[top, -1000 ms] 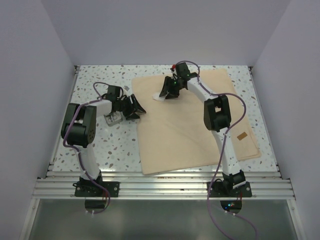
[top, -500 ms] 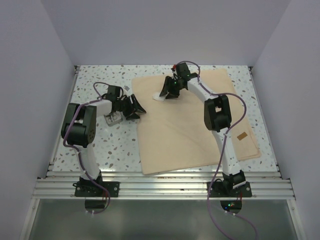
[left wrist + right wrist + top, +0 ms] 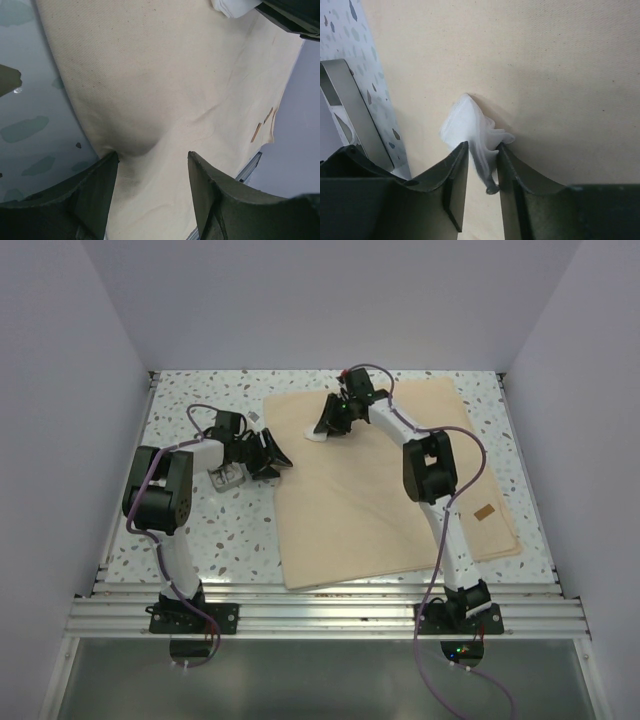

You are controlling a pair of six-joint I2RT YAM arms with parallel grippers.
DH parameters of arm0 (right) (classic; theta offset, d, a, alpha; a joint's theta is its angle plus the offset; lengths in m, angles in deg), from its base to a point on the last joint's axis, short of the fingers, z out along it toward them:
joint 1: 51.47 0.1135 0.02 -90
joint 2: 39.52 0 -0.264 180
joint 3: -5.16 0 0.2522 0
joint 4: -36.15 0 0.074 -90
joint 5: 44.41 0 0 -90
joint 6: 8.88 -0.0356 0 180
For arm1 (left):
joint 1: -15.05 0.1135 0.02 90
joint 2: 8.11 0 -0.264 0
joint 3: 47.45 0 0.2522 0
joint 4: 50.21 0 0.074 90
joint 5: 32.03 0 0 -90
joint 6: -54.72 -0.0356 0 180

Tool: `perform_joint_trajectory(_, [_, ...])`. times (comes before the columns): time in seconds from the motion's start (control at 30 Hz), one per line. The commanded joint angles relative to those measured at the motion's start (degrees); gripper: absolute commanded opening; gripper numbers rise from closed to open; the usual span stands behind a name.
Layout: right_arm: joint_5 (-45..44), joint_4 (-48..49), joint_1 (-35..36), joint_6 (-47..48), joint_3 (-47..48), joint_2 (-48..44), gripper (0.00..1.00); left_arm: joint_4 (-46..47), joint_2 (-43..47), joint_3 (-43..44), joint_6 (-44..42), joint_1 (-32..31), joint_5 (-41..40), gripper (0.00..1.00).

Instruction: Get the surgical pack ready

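My right fingers (image 3: 333, 420) had drifted slightly left, clamped on the white gauze (image 3: 470, 125) low over the far-left part of the tan cloth (image 3: 380, 510), which lay spread on the table (image 3: 180, 400). My left fingers (image 3: 268, 455) hadn't moved and stood apart at the cloth's left edge. Gauze placement looked close.

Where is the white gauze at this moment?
In the top view, the gauze is on the cloth's far left part, pinched by the right gripper.

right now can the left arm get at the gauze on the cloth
Probably not cleanly: the right gripper is shut on the gauze and crowds it, though the open left gripper sits close, at the left edge of the cloth.
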Motion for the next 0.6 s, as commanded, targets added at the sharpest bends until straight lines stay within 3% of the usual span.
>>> perform_joint_trajectory(0.0, [-0.5, 1.9, 0.5, -2.2, 2.8, 2.0, 0.31, -1.3, -1.9, 0.2, -1.6, -0.7, -1.0, 0.63])
perform_joint_trajectory(0.03, [-0.5, 2.1, 0.6, -2.7, 3.3, 2.2, 0.23, -1.3, -1.8, 0.2, -1.6, -0.8, -0.9, 0.63])
perform_joint_trajectory(0.17, [0.5, 2.9, 0.6, -3.7, 5.1, 2.6, 0.04, -2.2, -1.2, 0.6, -2.0, -0.7, -0.9, 0.63])
perform_joint_trajectory(0.43, [4.8, 1.1, -0.1, -1.5, 4.1, -3.7, 0.0, -6.2, 4.1, 3.0, -3.8, -0.7, -1.6, 0.64])
perform_joint_trajectory(0.57, [7.8, -0.2, -0.5, 1.2, -3.8, -13.1, 0.0, -9.8, 8.5, 5.1, -5.9, -0.6, -0.9, 0.66])
